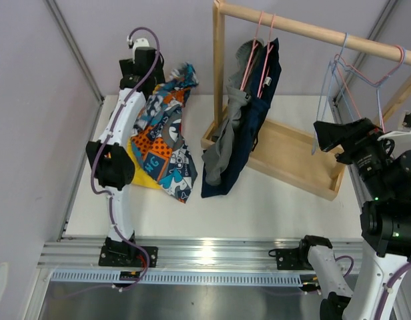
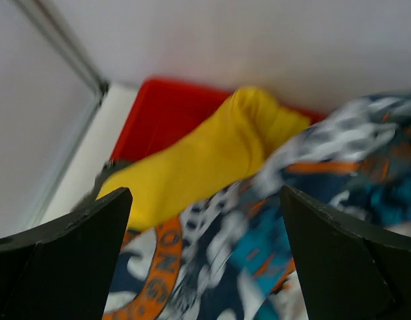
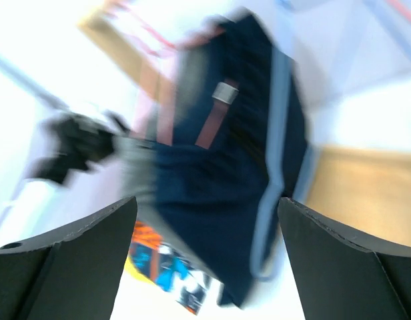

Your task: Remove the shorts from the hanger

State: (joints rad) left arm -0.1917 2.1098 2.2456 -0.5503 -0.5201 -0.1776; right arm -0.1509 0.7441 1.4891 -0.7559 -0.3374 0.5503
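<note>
Left gripper released, jaws wide, nothing between. It hovers just above the cartoon-print shorts and yellow shorts, piled off the left side of the wooden rack. Right gripper is wide too and empty, out by the rack's right end. It faces the navy shorts and grey shorts hanging at the rack's left end, well apart from it.

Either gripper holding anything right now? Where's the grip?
Nothing held. Left gripper is open above the print shorts; right gripper is open and empty, facing the navy shorts.
</note>
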